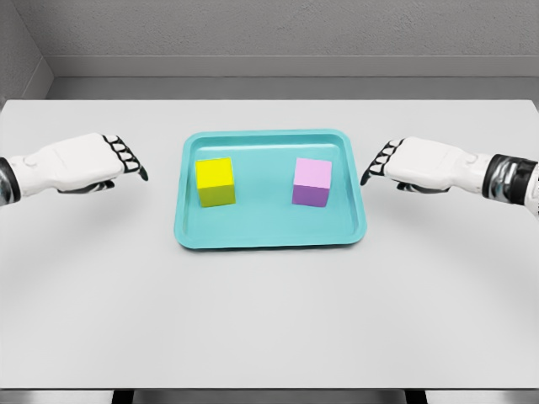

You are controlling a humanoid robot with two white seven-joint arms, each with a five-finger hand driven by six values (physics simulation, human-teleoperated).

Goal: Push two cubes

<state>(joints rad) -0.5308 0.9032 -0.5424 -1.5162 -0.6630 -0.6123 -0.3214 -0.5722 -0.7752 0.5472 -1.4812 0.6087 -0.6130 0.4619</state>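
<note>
On the tray sit a yellow cube and purple cube; outside it, left hand and right hand hover, fingers relaxed, empty, likely poised to push inward.

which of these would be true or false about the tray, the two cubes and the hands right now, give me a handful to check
1. Both cubes sit inside the teal tray. True.
2. The yellow cube touches the purple cube. False: bare tray floor shows between them.
3. The left hand grips the yellow cube. False: it hovers outside the tray's left rim, fingers relaxed, holding nothing.
4. The right hand is outside the tray's right rim. True.
5. The purple cube lies on the white table. False: it is in the tray.
</note>
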